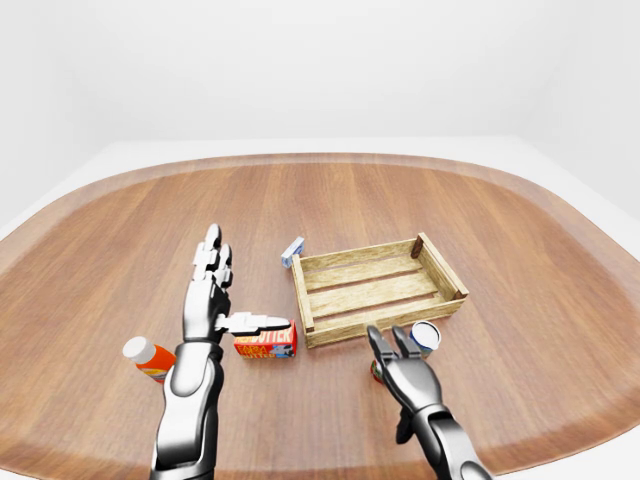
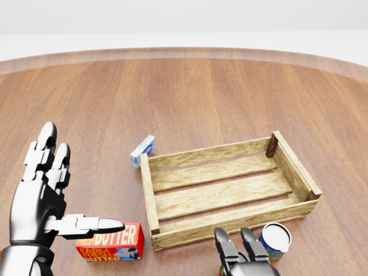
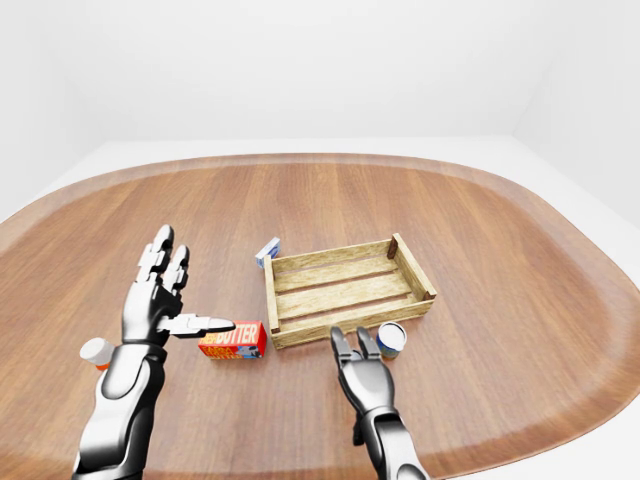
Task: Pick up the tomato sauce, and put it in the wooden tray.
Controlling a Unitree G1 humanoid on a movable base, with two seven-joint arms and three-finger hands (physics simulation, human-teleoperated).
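Large rounded wooden table (image 1: 330,200), reddish-brown grain, raised lip along its edge. Pale grey-white floor beyond it. Plain white walls met at soft corners. Lighting was even, diffuse.

On the bench (image 1: 330,200): one tray (image 2: 227,188), one butter box (image 2: 111,242), one small blue-and-white carton (image 2: 142,150), one blue can (image 2: 274,241), one orange bottle (image 1: 150,358), and what may be one more can (image 1: 377,372), mostly hidden.
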